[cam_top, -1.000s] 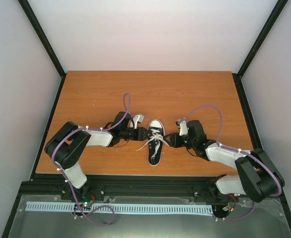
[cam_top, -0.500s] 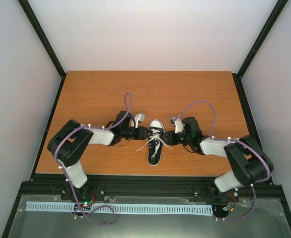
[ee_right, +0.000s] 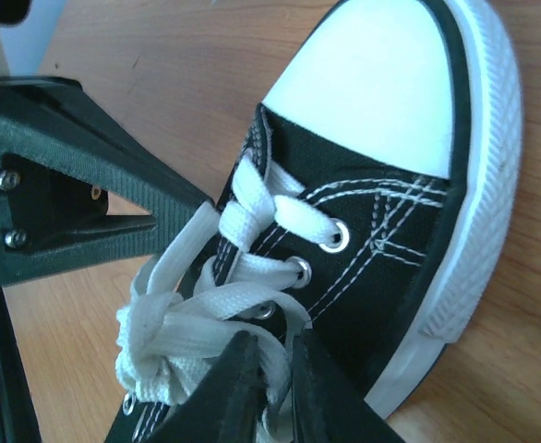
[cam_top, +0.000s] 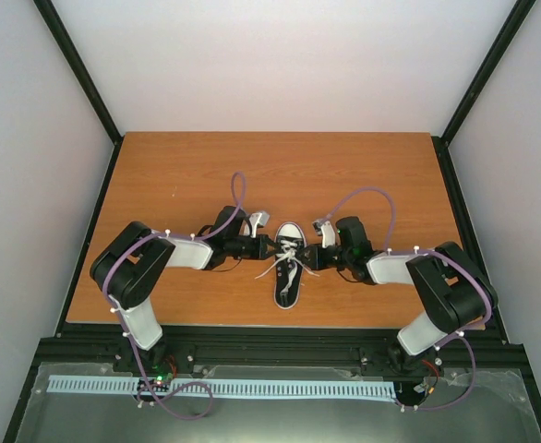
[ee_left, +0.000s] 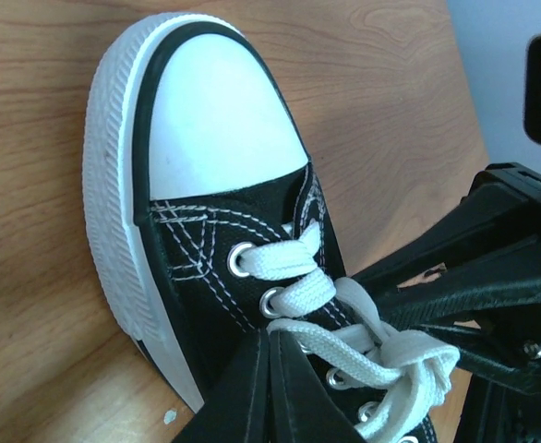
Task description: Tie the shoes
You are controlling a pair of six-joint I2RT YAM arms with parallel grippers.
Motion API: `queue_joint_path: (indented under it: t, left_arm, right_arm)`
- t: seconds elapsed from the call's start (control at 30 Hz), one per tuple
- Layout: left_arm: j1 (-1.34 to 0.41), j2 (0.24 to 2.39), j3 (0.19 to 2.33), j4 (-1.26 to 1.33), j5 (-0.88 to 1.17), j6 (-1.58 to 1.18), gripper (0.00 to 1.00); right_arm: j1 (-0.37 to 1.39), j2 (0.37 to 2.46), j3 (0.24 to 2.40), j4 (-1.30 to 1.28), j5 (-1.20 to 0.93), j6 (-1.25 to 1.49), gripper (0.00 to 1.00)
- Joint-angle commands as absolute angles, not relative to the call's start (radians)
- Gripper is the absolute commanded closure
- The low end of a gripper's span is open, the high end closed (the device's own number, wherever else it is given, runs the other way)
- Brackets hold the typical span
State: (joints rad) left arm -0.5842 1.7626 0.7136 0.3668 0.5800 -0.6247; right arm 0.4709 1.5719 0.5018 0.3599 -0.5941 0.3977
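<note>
The small black sneaker [cam_top: 288, 268] lies on the wooden table [cam_top: 178, 175], white toe cap pointing away from the arms. Its white laces [ee_left: 381, 355] are gathered in a loose knot over the tongue. My left gripper [cam_top: 269, 247] meets the shoe from the left. In the left wrist view its fingers [ee_left: 272, 346] are shut on a lace strand [ee_left: 312, 332] beside the eyelets. My right gripper [cam_top: 310, 256] meets the shoe from the right. In the right wrist view it [ee_right: 270, 369] pinches a lace loop [ee_right: 252, 314] next to the knot [ee_right: 155, 332].
The shoe sits near the table's front edge [cam_top: 270, 325]. Black frame posts [cam_top: 77, 69] and pale walls enclose the table. Purple cables [cam_top: 238, 189] arch over both wrists. Each gripper's black body fills the side of the other's wrist view [ee_left: 492, 277].
My right arm has shifted slightly left, its gripper staying at the laces. My left gripper has stayed at the shoe's left side.
</note>
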Motion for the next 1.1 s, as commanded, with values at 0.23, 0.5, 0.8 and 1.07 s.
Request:
queue_joint_path:
  t: [0.23,0.5,0.8,1.07]
  left_arm:
    - [-0.579,1.727,0.710,0.388,0.529,-0.617,0.99]
    - [-0.571,1.667,0.660,0.362,0.434,-0.628,0.99]
    - [-0.568,1.643,0.617,0.357,0.391,-0.647,0.99]
    - [-0.564,1.619,0.590,0.345,0.363,-0.650,0.99]
  right_arm:
    - [0.468,1.487,0.499,0.315,-0.540,0.380,0.97]
    - [0.468,1.424,0.465,0.251,-0.473,0.375,0.97]
    - [0.467,1.368,0.427,0.208,-0.412,0.376,0.97]
    - [0.467,1.340,0.410,0.190,-0.389,0.372,0.97]
